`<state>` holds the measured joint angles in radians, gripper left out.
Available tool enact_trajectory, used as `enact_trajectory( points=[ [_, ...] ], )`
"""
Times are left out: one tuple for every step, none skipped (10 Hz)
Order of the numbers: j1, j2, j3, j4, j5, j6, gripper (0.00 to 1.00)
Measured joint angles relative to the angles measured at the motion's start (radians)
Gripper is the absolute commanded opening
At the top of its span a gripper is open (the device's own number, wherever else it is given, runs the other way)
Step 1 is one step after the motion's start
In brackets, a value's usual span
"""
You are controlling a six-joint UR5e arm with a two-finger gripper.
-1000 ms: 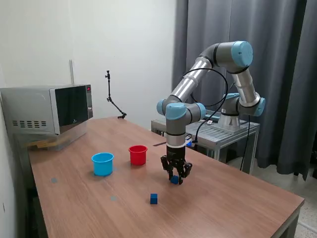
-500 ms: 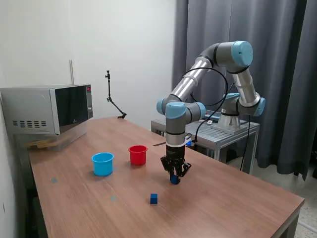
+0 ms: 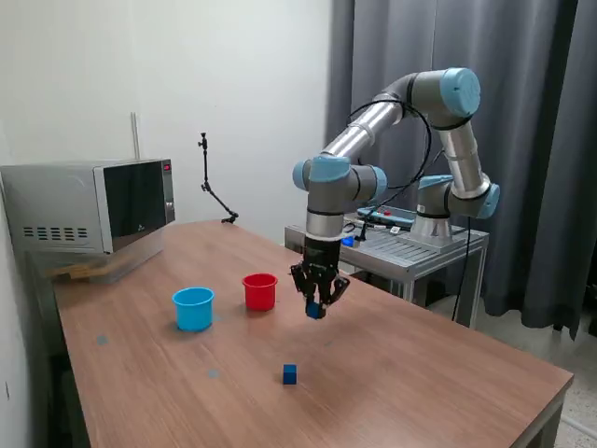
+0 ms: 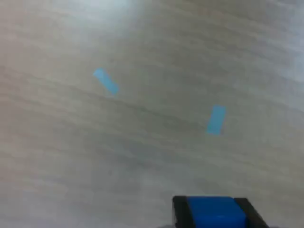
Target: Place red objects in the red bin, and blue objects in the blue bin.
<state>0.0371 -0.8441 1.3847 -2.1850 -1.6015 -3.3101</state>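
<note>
In the ext. view, the end effector (image 3: 317, 309) is seen at frame centre, raised clear of the tabletop (image 3: 420, 373), with its fingers pinched on a dark blue cube (image 3: 316, 312). In the wrist view the same cube (image 4: 216, 213) is shown at the lower edge, clamped between two dark fingers (image 4: 179, 209), w/ blurred wood grain and two pale blue tape marks (image 4: 216, 119) beyond it. A second dark blue cube (image 3: 290, 374) is located on the tabletop, lower centre of the ext. view, well apart from the end effector. The red cup (image 3: 259, 291) is positioned just left of the end effector; the light blue cup (image 3: 193, 308) is found further left. No red cubes are visible; cup contents cannot be determined.
</note>
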Motion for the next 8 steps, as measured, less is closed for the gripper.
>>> enact_trajectory(
  points=[
    [-0.006,-0.015,-0.012,0.001,-0.008,-0.001,0.00],
    [-0.014,-0.030,-0.023,0.002,-0.015,0.000,0.00],
    [-0.025,-0.042,-0.033,0.002,-0.019,0.004,0.00],
    [-0.040,-0.049,-0.044,0.002,-0.021,0.008,0.00],
    [-0.056,-0.053,-0.059,0.003,-0.022,0.011,0.00],
    [-0.071,-0.055,-0.082,0.005,-0.022,0.012,0.00],
    [-0.084,-0.054,-0.109,0.013,-0.023,0.013,0.00],
    [-0.094,-0.053,-0.133,0.022,-0.023,0.013,0.00]
  ],
)
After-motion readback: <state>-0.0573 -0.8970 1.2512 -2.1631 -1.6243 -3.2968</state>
